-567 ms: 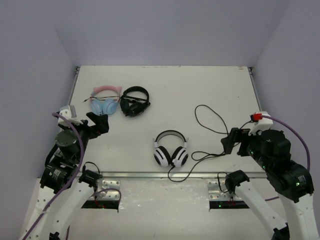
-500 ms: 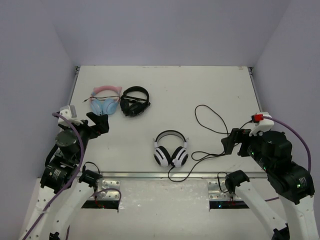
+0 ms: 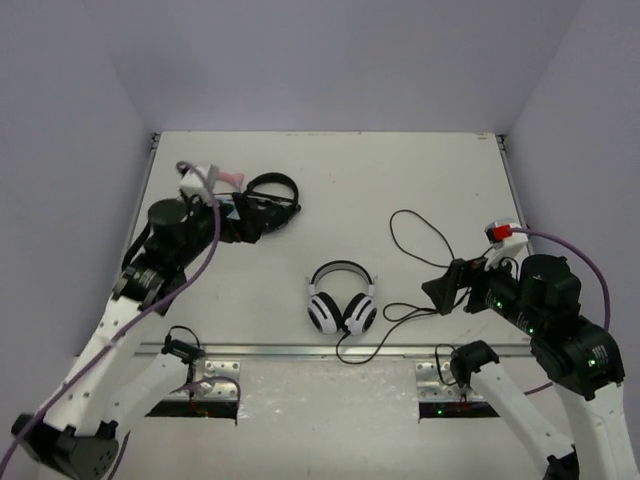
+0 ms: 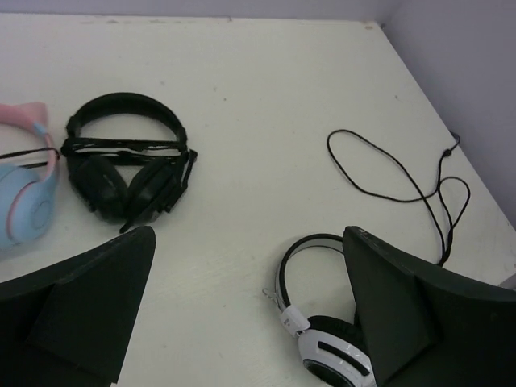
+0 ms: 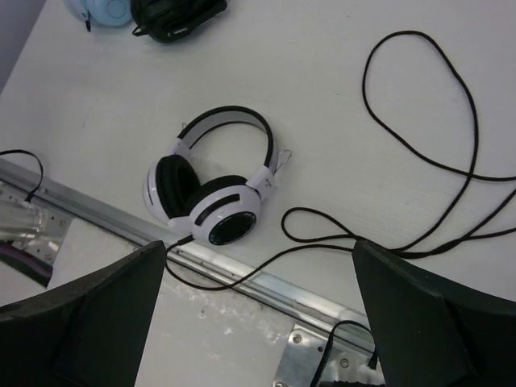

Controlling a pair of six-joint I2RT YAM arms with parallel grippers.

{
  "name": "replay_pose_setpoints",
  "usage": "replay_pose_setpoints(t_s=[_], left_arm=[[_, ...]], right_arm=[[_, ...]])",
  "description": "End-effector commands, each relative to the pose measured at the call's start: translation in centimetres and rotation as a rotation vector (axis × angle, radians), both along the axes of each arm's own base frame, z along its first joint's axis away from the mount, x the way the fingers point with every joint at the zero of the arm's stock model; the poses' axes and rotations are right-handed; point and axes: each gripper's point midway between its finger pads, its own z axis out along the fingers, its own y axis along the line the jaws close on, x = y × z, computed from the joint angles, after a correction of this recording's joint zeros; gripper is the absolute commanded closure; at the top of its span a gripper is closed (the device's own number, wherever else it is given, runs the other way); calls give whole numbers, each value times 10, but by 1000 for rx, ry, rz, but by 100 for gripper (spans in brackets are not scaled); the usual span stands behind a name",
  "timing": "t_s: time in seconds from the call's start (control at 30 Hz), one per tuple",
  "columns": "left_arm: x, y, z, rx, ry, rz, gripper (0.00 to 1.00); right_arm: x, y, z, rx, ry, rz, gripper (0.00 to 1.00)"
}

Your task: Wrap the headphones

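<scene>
Across the white rectangular table (image 3: pixel 330 165), the left arm (image 3: pixel 150 270) reaches toward 10 o'clock. Its left gripper (image 4: pixel 246 322) hangs above the tabletop with fingers spread wide. At 4 o'clock the right gripper (image 5: pixel 258 322) is equally spread and holds nothing. White over-ear headphones with black cushions (image 3: pixel 342 298) lie flat near 6 o'clock, their thin black cable (image 5: pixel 364 85) looping loose toward 3 o'clock. All-black headphones (image 3: pixel 275 188) and a pink-and-blue cat-ear pair (image 4: pixel 24 201) sit side by side at 10 o'clock.
</scene>
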Motion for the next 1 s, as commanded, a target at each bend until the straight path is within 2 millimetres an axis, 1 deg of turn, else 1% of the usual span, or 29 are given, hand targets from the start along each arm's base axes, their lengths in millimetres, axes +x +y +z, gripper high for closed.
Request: replay_pose_setpoints(t_s=[0.0,0.03,0.07,0.1,0.13,0.17,0.23,0.27,0.33,0.37,0.43,0.47,0.5,0.53,0.6,0.63,0.67,0.73,0.77,0.8,0.83,0.87,0.9,0.93,0.97], left_arm=[[44,-75,-21,71,135,-340,0],[50,-85,-35,127,185,-346,0],[39,-119,-48,224,189,-443,0],[39,-132,-80,323,269,-471,0],[33,-156,-100,459,282,-538,0],[30,-166,-112,516,301,-568,0],[28,-176,-136,637,329,-620,0],[24,-186,-163,695,371,-661,0],[25,-188,-187,768,378,-692,0],[25,-190,-207,799,412,-711,0],[29,-194,-221,829,409,-729,0],[29,-202,-230,846,413,-752,1],[30,-205,-234,857,412,-762,1],[32,-209,-238,874,402,-767,4],[33,-210,-252,895,424,-778,7],[34,-210,-257,911,425,-790,11],[33,-208,-268,929,442,-800,13],[33,-206,-279,953,457,-815,19],[33,-207,-281,957,458,-823,22],[35,-212,-279,946,447,-835,25],[35,-212,-282,944,458,-846,29],[35,-214,-282,938,460,-857,34],[38,-214,-281,930,463,-854,53],[38,-211,-286,931,484,-855,64],[36,-212,-288,915,495,-870,69]], right_arm=[[3,31,9,97,-19,140,1],[3,33,8,102,-14,148,1],[5,35,5,103,-8,155,1],[5,37,4,105,-5,169,1],[5,39,1,103,2,179,1],[5,39,0,104,5,181,1],[2,40,-1,106,3,193,1],[1,40,-2,105,2,200,1],[-5,40,-1,107,-15,214,1],[-7,39,0,105,-21,214,1],[-12,37,1,101,-30,218,1],[-15,36,2,103,-43,224,1],[-16,36,3,102,-48,228,1],[-18,36,3,106,-54,233,1],[-21,36,5,111,-63,240,1],[-22,36,6,109,-66,243,1],[-23,37,7,112,-73,249,1],[-23,38,9,117,-81,253,1],[-23,39,10,119,-80,259,1],[-23,39,11,120,-83,261,1],[-22,40,10,120,-82,264,1],[-22,40,10,120,-79,263,1],[-21,40,9,118,-75,265,1],[-20,41,9,119,-73,265,1],[-20,41,7,119,-71,265,1]])
